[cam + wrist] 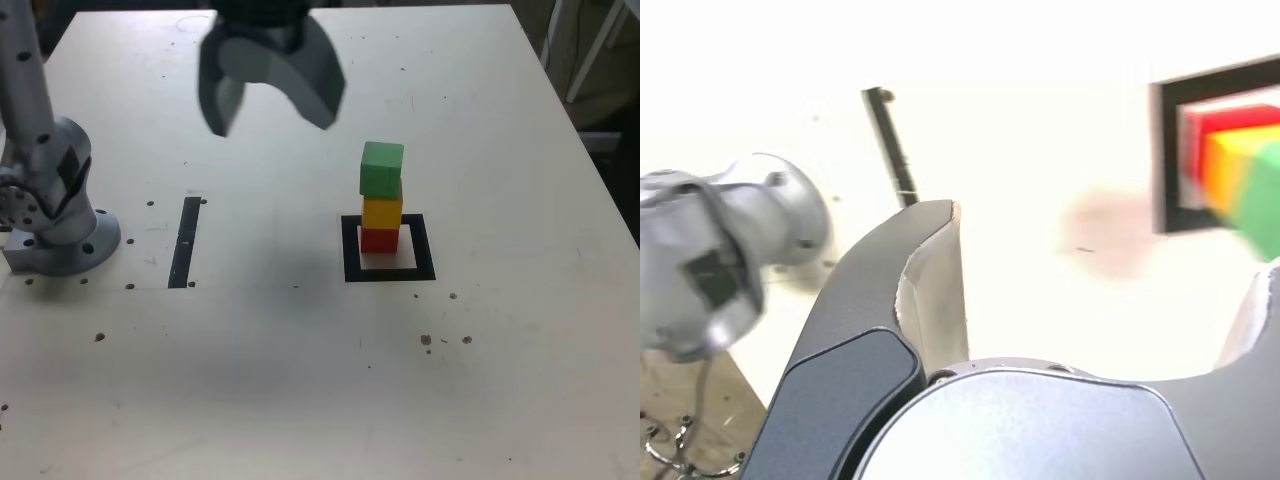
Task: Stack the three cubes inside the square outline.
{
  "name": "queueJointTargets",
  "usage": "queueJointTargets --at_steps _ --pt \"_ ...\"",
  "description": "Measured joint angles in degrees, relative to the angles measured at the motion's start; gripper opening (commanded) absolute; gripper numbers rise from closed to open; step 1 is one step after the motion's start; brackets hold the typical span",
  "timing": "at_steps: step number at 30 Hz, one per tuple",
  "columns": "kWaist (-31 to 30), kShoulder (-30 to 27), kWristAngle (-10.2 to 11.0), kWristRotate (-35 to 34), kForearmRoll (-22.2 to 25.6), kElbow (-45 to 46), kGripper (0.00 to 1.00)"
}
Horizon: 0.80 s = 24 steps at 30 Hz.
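Observation:
Three cubes stand in one stack on the pale centre of the square outline [350,250]: the red cube [379,239] at the bottom, the yellow cube [381,211] on it, the green cube [381,168] on top, turned slightly askew. My gripper [272,122] hangs open and empty in the air, to the exterior view's left of the stack and clear of it. The wrist view shows the blurred stack, red [1220,120], yellow [1230,160] and green [1265,200], on the outline [1165,150], beyond my gripper [1100,290].
The arm's grey base [60,230] is bolted at the exterior view's left, with a narrow black strip [185,240] beside it. The white table [300,400] has small dark specks. Its right edge [600,170] borders a dark floor.

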Motion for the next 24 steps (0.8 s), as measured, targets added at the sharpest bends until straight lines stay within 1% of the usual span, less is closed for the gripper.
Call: queueJointTargets --at_steps 4,6,8,12,15,19,24 --pt "0.0 -6.0 0.5 -2.1 -0.5 7.9 1.00" --pt "-0.2 -8.9 0.5 -3.1 -1.9 11.7 1.00" --pt "-0.5 -10.4 0.2 -3.8 -3.5 15.0 1.00" --pt "-0.8 -10.6 -0.7 -4.8 -9.2 21.2 1.00" --pt "-0.8 -10.5 -1.1 -5.1 -11.6 23.0 1.00" --pt "-0.8 -8.8 -2.5 -5.9 -16.8 28.5 1.00" --pt "-0.7 -8.5 -3.8 -6.8 -20.5 32.5 1.00"
